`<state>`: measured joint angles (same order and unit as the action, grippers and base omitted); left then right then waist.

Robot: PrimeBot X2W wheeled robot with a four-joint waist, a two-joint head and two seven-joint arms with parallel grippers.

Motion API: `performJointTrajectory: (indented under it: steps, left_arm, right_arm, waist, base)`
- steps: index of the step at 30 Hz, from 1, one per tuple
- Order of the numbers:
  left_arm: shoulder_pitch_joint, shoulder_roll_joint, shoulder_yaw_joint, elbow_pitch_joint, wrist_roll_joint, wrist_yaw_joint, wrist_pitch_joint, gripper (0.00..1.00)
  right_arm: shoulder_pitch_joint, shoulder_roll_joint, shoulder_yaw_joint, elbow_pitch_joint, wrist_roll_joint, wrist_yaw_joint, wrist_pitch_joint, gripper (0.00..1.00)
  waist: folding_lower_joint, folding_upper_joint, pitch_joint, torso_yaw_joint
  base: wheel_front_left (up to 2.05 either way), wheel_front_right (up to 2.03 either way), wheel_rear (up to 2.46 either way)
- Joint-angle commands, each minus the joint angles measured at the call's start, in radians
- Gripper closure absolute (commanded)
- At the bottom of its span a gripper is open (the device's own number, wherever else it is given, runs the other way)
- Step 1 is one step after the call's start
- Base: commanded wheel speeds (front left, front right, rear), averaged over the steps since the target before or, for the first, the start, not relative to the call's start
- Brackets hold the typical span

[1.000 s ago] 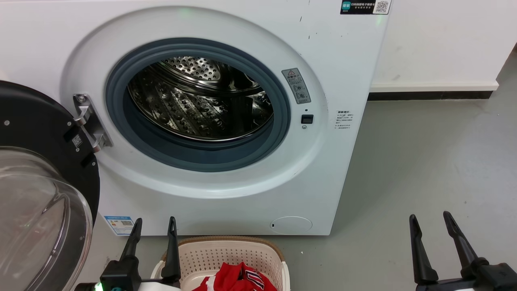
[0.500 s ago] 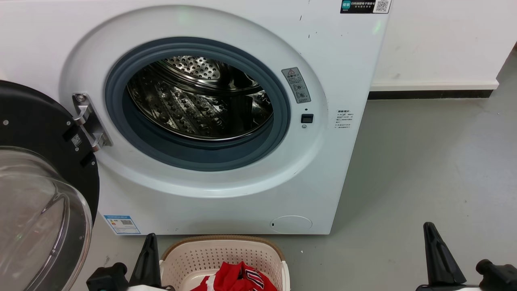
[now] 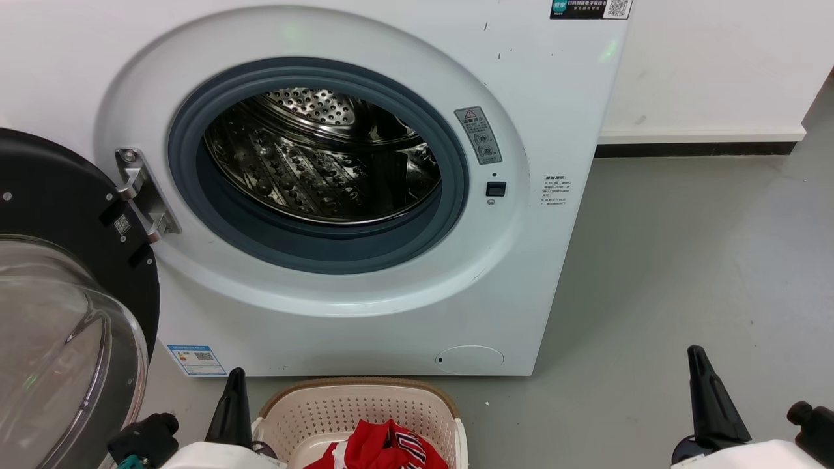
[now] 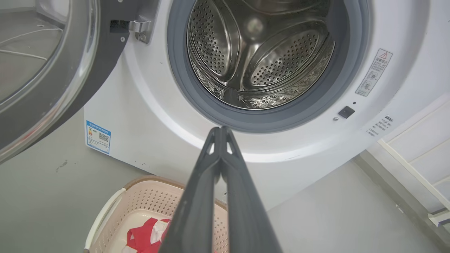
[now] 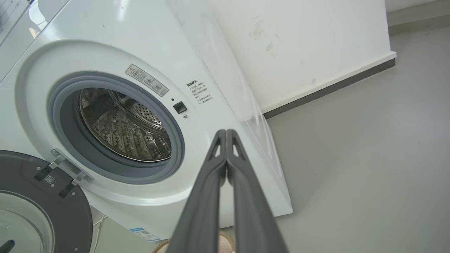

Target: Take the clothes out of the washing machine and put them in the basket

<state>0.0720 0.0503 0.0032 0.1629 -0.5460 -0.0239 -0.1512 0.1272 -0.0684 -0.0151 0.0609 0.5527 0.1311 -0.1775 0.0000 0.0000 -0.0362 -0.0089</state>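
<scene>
Grey smooth floor (image 3: 684, 260), white wall (image 3: 704, 65) with a dark skirting strip off to the right. Large white front-loading washing machine (image 3: 534, 98) dead ahead. Its black-rimmed glass door (image 3: 58, 195) is swung open on the left hinge. Grey rubber door ring (image 3: 189, 163) and perforated steel drum (image 3: 313, 169) are in plain sight.

Small cream-white perforated plastic basket with a brown woven-look rim (image 3: 365, 407) sits on the floor just in front of the machine, at the bottom edge of my head view. The bright red garment with white-and-black lettering (image 3: 378, 449) lies bunched inside the basket, low in it.

My left gripper (image 4: 220, 130): fingers pressed together at the tips, nothing between them. In the head view it is low at the left, just beside the basket's left edge and apart from the garment.

My right gripper (image 5: 226, 133): fingertips also closed together, holding nothing. It is low at the right over bare floor, well apart from the basket and the machine.
</scene>
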Motion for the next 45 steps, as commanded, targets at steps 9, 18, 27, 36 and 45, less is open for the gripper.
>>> performJointTrajectory:
  steps: [9,18,27,36,45]
  left_arm:
    - [-0.047,0.000,0.018,0.001,-0.151,-0.018,0.038,1.00]
    - [-0.068,0.000,0.031,0.011,-0.278,-0.031,0.070,1.00]
    - [-0.086,0.000,0.043,0.022,-0.395,-0.042,0.099,1.00]
    - [-0.102,0.000,0.055,0.031,-0.502,-0.053,0.126,1.00]
    - [-0.116,0.000,0.064,0.041,-0.600,-0.064,0.151,1.00]
  right_arm:
    - [-0.055,-0.014,-0.001,0.014,0.162,0.000,0.030,1.00]
    - [-0.083,-0.017,-0.005,0.036,0.295,0.000,0.058,1.00]
    - [-0.107,-0.019,-0.010,0.057,0.416,0.000,0.085,1.00]
    - [-0.127,-0.020,-0.015,0.077,0.526,0.000,0.111,1.00]
    - [-0.146,-0.020,-0.021,0.095,0.627,0.000,0.136,1.00]
  waist:
    - [0.0000,0.0000,0.003,0.001]
    - [0.0000,0.0000,0.007,0.002]
    - [0.0000,0.0000,0.010,0.002]
    - [0.0000,0.0000,0.014,0.003]
    - [0.0000,0.0000,0.017,0.004]
  base:
    - [0.00,0.00,0.00]
    - [0.00,0.00,0.00]
    - [0.00,0.00,0.00]
    - [0.00,0.00,0.00]
    - [0.00,0.00,0.00]
